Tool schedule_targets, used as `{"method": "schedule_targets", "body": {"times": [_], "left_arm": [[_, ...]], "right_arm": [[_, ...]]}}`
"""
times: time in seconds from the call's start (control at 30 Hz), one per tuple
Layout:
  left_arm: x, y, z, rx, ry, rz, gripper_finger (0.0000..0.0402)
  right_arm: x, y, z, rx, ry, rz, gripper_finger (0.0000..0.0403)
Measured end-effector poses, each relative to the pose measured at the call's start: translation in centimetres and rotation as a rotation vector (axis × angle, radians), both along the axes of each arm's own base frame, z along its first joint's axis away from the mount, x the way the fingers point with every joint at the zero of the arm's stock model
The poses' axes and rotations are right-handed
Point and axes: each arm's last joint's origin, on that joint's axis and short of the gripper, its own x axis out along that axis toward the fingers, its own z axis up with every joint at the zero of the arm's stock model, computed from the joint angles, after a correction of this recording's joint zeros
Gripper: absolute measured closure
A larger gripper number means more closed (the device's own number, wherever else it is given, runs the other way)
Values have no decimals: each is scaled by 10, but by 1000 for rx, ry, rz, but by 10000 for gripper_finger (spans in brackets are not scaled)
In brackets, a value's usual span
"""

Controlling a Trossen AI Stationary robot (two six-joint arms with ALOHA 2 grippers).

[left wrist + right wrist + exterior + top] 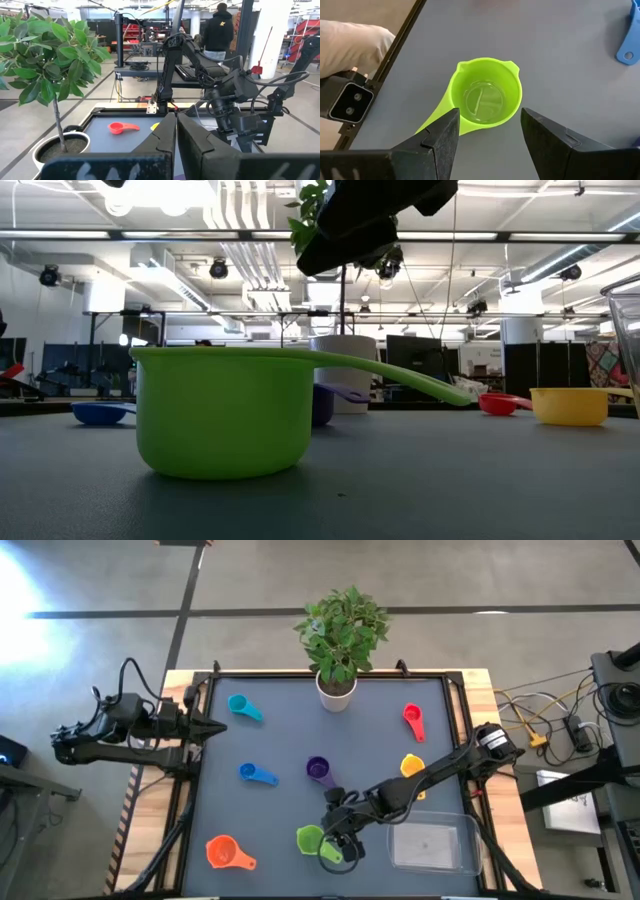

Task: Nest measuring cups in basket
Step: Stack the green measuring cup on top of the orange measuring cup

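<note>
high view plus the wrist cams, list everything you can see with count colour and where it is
measuring cups: 7 on the grey table. teal back left; blue centre left; purple centre; red back right; yellow right, partly under the right arm; orange front left; green front centre, upright and empty
basket: 1, clear, front right, nothing seen in it
plant: 1, green, in a white pot, back centre
table: 1, grey top, wooden rim
person: 1, dark top, in the room beyond the table
left hand: shut, at the left edge, holding nothing
right hand: open, above the green cup, not touching it
</note>
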Motion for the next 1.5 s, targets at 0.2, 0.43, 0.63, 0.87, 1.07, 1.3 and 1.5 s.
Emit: {"method": "schedule_targets", "body": {"times": [0.2,0.43,0.63,0.87,1.07,1.3,1.5], "left_arm": [[0,0,0,0,0,0,402],[0,0,0,0,0,0,402],[0,0,0,0,0,0,402],[0,0,0,0,0,0,402],[0,0,0,0,0,0,402],[0,0,0,0,0,0,402],[0,0,0,0,0,0,402]], "right_arm": [[1,2,2,25,-22,-10,202],[2,2,2,43,-24,-26,202],[8,1,-8,42,-17,-36,202],[18,-7,-21,34,1,-64,202],[21,-14,-22,35,-3,-83,202],[23,-14,-20,64,-23,-100,202],[25,-17,-20,28,-40,-150,202]]}}
